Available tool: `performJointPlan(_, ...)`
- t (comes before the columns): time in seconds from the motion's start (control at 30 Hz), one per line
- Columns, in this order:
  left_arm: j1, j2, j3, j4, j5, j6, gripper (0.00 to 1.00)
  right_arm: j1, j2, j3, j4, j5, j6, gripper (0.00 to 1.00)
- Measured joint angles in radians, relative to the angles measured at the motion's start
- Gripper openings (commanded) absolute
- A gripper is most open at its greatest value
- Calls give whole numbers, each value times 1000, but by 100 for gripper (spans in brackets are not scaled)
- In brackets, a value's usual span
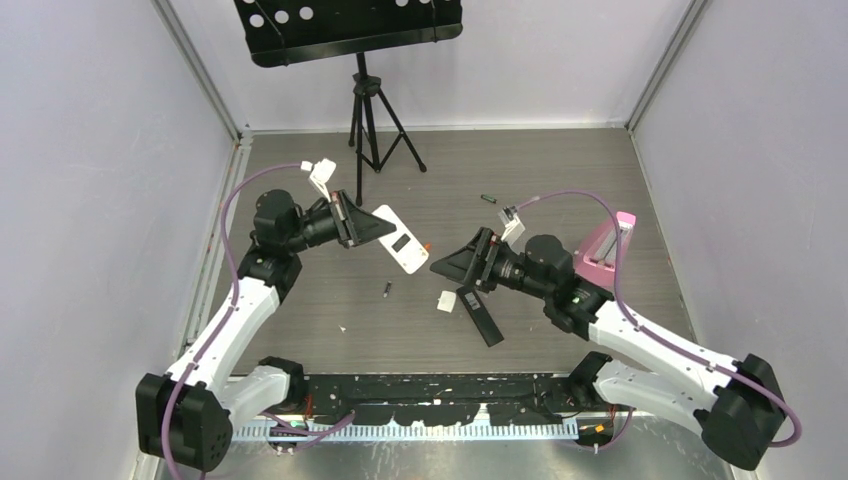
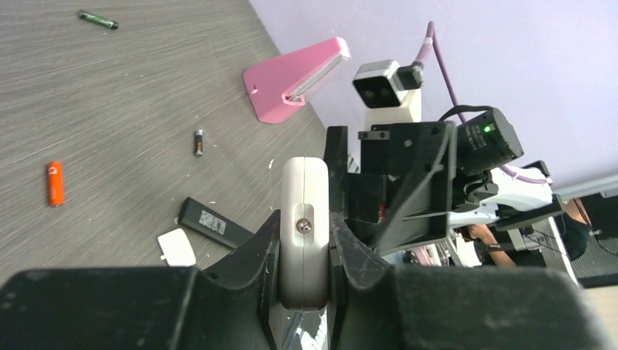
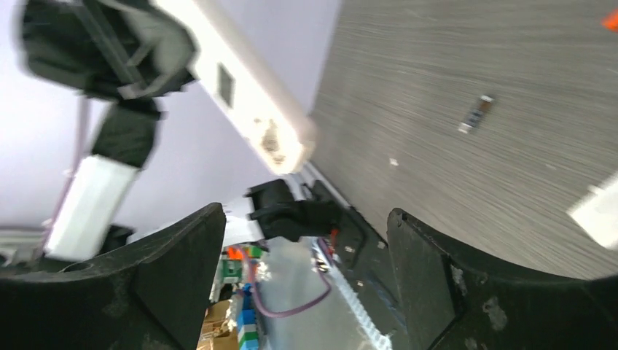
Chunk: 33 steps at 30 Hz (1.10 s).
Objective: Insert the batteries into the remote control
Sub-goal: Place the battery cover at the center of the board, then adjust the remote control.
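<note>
My left gripper point(image 1: 358, 226) point(image 2: 304, 219) is shut on the white remote control point(image 1: 400, 240) point(image 2: 304, 191), held edge-on above the table. My right gripper point(image 1: 462, 262) point(image 3: 304, 219) stands open and empty just right of it, with the remote point(image 3: 248, 95) ahead of its jaws. The batteries lie loose on the table: an orange one point(image 1: 427, 246) point(image 2: 55, 183), a green one point(image 1: 489, 199) point(image 2: 98, 20), and a dark one point(image 2: 198, 142).
A black remote point(image 1: 480, 315) point(image 2: 215, 222) and a white battery cover point(image 1: 446, 301) point(image 2: 176, 248) lie under the right gripper. A pink object point(image 1: 608, 245) point(image 2: 291, 76) sits at the right wall. A black stand on a tripod point(image 1: 372, 120) is at the back.
</note>
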Motion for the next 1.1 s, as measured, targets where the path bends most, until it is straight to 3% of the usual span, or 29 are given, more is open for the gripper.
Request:
performJointPlan(0.17,0,-38,-50,129,23,-110,0,51,-54,1,135,-1,45,80)
performJointPlan(0.37,0,-86,-78,280,27,-287,0,116,34,31,241,70,117,63)
performJointPlan(0.57,0,-114,-78,340,18,-393,0,121,95,32,418,101,175,44)
performJointPlan(0.7,-1,-119,-78,340,18,-430,0,122,111,39,504,97,177,24)
performJointPlan(0.8,4,-119,-77,338,10,-470,11,122,130,41,559,88,164,13)
performJointPlan(0.9,12,-117,-75,332,3,-493,36,122,154,41,604,81,155,8)
performJointPlan(0.97,14,-114,-73,329,5,-491,47,121,166,45,614,77,152,8)
performJointPlan(1.03,8,-112,-73,323,31,-491,52,118,179,63,602,72,144,8)
performJointPlan(1.1,2,-110,-73,317,63,-489,48,113,190,81,590,64,127,8)
